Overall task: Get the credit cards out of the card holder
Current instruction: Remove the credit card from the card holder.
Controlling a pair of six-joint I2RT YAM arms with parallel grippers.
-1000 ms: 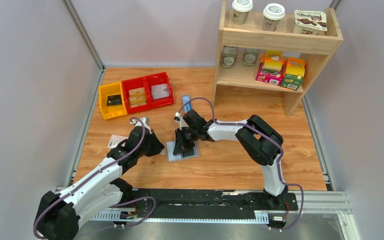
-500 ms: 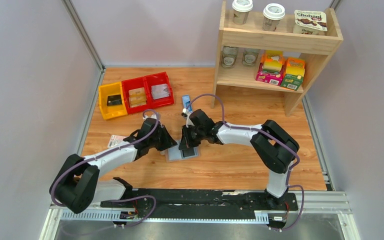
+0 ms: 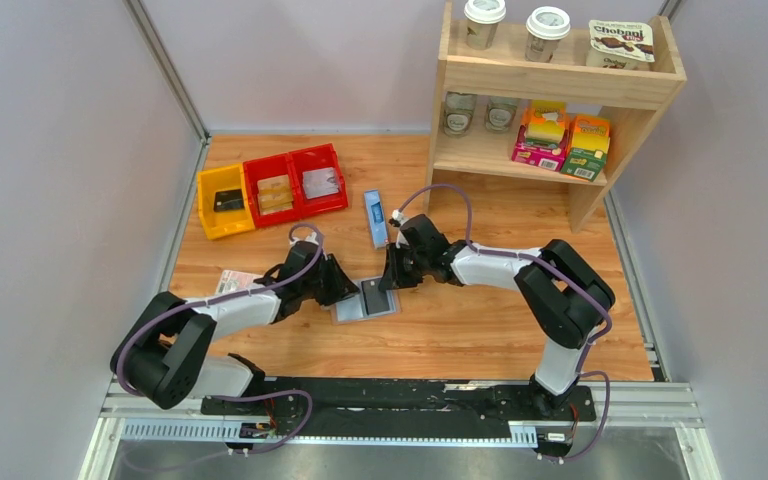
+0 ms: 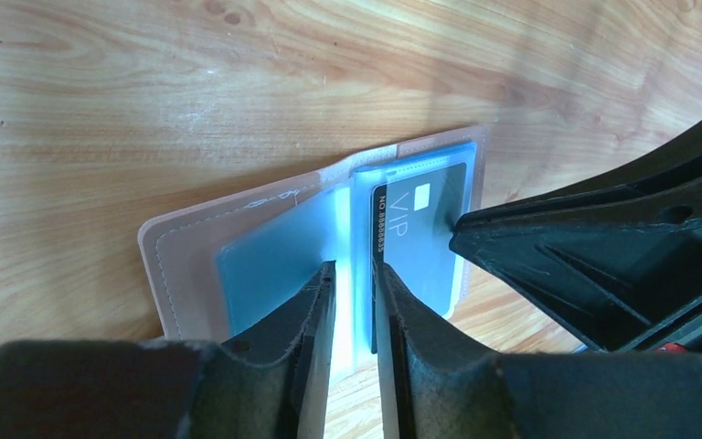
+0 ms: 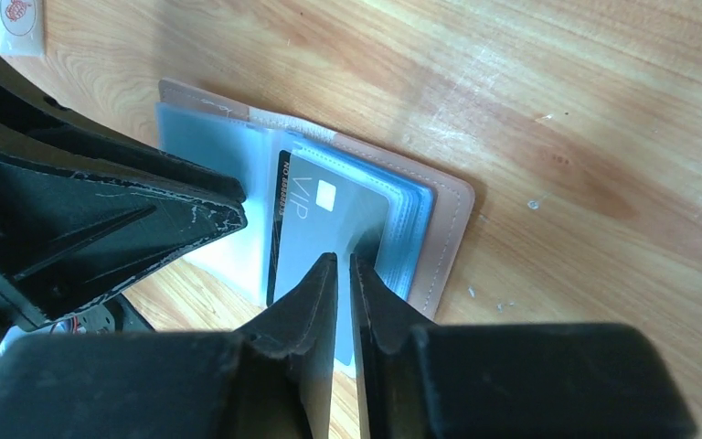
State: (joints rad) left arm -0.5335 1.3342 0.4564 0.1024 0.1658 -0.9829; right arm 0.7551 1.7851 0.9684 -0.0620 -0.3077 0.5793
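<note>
Open holder (image 4: pixel 178 256) lies flat on the surface (image 4: pixel 101 110), straight ahead of both sets of jaws. Left jaws are nearly closed, just over the holder's pale blue middle sleeve. Right jaws are nearly closed, just over the dark card (image 5: pixel 329 215), which lies just right of the left jaws.

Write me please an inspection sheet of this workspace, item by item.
Surface: wooden table with light scuffs.
Job's things: card holder lies open; one dark credit card marked VIP in one half.
Clutter: blue box, pink-and-white packet, three bins.
Grippers: left gripper and right gripper over the holder, fingers nearly together; grip unclear.
Cables: purple cables along both arms.
Surroundings: wooden shelf with cups and boxes.
</note>
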